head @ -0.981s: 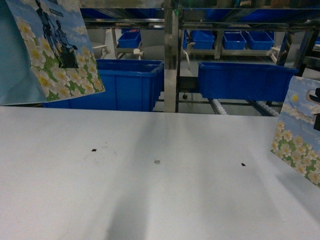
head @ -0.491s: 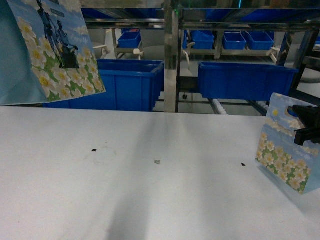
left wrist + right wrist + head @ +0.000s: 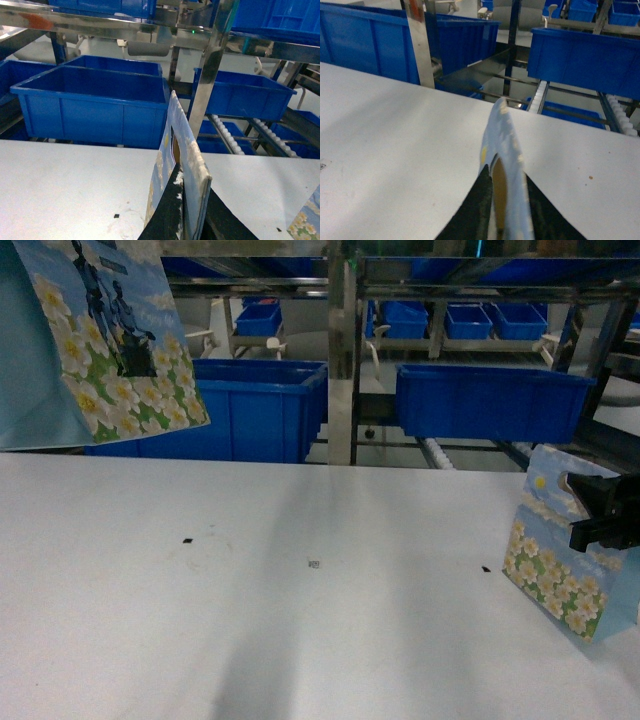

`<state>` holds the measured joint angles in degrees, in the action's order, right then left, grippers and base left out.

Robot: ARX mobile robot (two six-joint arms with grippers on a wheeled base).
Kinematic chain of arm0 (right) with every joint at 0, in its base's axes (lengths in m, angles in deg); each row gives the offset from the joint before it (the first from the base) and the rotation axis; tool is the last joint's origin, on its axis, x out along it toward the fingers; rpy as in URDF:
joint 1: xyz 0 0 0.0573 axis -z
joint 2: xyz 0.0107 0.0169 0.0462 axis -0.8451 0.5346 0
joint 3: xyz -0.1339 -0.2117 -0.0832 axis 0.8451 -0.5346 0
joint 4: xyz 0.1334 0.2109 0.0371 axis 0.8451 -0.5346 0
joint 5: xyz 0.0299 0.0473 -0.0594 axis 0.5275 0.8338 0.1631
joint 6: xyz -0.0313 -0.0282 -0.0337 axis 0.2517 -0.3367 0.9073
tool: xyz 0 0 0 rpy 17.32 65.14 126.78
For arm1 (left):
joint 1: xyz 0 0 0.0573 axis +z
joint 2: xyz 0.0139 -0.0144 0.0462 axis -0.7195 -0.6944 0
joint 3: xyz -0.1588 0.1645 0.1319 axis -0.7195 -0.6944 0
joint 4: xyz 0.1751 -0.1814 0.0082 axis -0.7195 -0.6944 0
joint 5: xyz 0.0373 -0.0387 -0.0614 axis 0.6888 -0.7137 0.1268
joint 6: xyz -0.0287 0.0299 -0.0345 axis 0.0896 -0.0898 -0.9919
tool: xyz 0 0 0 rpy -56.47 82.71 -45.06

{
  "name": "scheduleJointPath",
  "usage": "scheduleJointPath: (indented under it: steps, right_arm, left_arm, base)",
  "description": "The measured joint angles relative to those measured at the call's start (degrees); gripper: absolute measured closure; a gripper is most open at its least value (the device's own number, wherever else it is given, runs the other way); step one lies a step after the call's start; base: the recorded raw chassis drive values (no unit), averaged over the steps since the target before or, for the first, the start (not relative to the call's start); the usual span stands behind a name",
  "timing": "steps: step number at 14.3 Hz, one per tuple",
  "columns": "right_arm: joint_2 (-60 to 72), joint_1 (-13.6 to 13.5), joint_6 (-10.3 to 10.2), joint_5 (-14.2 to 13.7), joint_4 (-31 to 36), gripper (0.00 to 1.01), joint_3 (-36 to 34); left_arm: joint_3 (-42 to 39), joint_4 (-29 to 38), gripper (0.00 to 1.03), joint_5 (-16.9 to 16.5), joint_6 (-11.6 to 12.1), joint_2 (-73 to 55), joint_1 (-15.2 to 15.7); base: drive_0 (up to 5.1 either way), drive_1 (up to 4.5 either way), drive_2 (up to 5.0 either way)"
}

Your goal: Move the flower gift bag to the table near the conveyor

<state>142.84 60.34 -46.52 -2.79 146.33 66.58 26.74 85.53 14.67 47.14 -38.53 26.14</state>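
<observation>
Two flower gift bags show, pale blue with white daisies. One flower gift bag (image 3: 100,340) hangs high at the head view's top left; my left gripper (image 3: 195,176) is shut on its upper edge (image 3: 172,145), and this gripper lies outside the head view. The other bag (image 3: 560,560) stands tilted at the right of the white table (image 3: 300,640), its lower edge at the tabletop. My right gripper (image 3: 600,515) is shut on its top by the handle hole (image 3: 502,130), the black fingers (image 3: 482,190) pressing both sides. The conveyor (image 3: 435,452) runs just behind the table.
Large blue bins (image 3: 255,405) (image 3: 490,400) sit on the roller track beyond the table's far edge. A steel post (image 3: 342,350) rises between them, and more bins (image 3: 470,320) fill racks behind. Tiny dark specks (image 3: 187,539) dot the tabletop.
My right gripper has carried its bag leftward and down, from the view's right edge to the tabletop. The left bag has not moved.
</observation>
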Motion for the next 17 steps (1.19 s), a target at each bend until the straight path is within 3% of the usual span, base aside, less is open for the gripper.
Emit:
scheduleJointPath:
  steps: [2, 4, 5, 6, 7, 9, 10, 11, 13, 17]
  right_arm:
    - [0.44, 0.02, 0.15, -0.09, -0.24, 0.57, -0.02]
    - [-0.35, -0.15, -0.28, 0.02, -1.09, 0.33, -0.68]
    - [-3.52, -1.07, -1.92, 0.63, -1.49, 0.21, -3.15]
    - [-9.51, -2.47, -4.55, 3.43, -2.25, 0.08, -5.86]
    - [-16.66, -4.26, -8.41, 6.82, -3.34, 0.01, -7.48]
    - [-29.51, -6.88, -16.66, 12.17, -9.53, 0.03, -9.03]
    - [-34.29, -6.78, -20.31, 12.87, -11.80, 0.03, -9.01]
    - [-36.48, -6.71, -22.05, 12.90, -11.21, 0.03, -8.74]
    - [-35.47, -6.67, -23.50, 12.90, -12.07, 0.03, -8.68]
    - [-35.39, -6.71, -23.89, 12.90, -11.82, 0.03, -8.70]
  left_arm:
    - [0.00, 0.02, 1.01, 0.00, 0.02, 0.00, 0.00]
    - [0.00, 0.00, 1.01, 0.00, 0.02, 0.00, 0.00]
    - [0.00, 0.00, 1.01, 0.00, 0.00, 0.00, 0.00]
    - [0.00, 0.00, 1.01, 0.00, 0.00, 0.00, 0.00]
    - [0.00, 0.02, 1.01, -0.02, 0.02, 0.00, 0.00]
    - [0.00, 0.00, 1.01, -0.02, 0.00, 0.00, 0.00]
    - [0.00, 0.02, 1.01, 0.00, 0.00, 0.00, 0.00]
    - [0.00, -0.04, 1.01, 0.02, 0.02, 0.00, 0.11]
    - [0.46, 1.53, 1.01, 0.00, 0.26, -1.25, 0.22]
    - [10.64, 3.13, 1.01, 0.72, 2.21, -18.18, 1.57]
  base:
    - [0.0, 0.00, 0.0]
    - [0.0, 0.00, 0.0]
    - [0.0, 0.00, 0.0]
    - [0.0, 0.00, 0.0]
    - [0.0, 0.00, 0.0]
    - [0.0, 0.00, 0.0]
    - [0.0, 0.00, 0.0]
    - [0.0, 0.00, 0.0]
    - [0.0, 0.00, 0.0]
    - [0.0, 0.00, 0.0]
